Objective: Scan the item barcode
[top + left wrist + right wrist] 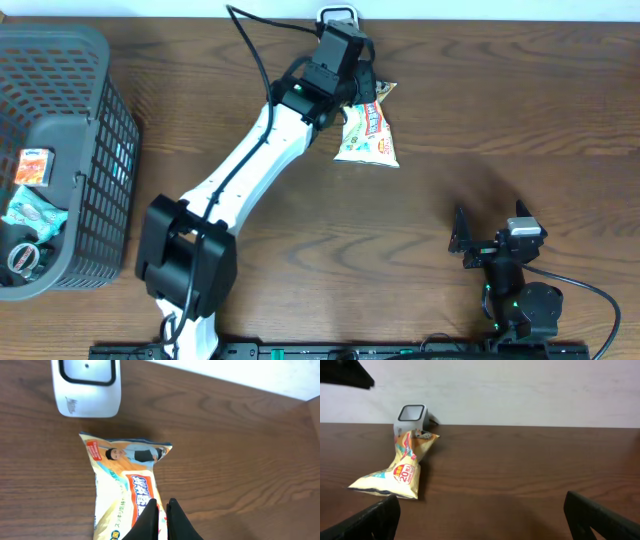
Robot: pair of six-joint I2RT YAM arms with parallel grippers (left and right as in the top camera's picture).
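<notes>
The item is a yellow-and-white snack bag [368, 135] with red lettering, lying on the brown table just in front of the white barcode scanner [338, 17] at the back edge. In the left wrist view the bag [125, 485] points its top end at the scanner [87, 387]. My left gripper [163, 502] hovers over the bag's back end with its black fingers [150, 520] pressed almost together and nothing visibly between them. The right wrist view shows the bag [395, 477] resting on the table, with no fingers at it. My right gripper [481, 497] stands wide open near the front right, far from the bag.
A grey mesh basket [100, 60] holding several small items stands at the left edge. The left arm [260, 150] stretches diagonally across the middle of the table. The right arm's base [520, 300] sits at the front right.
</notes>
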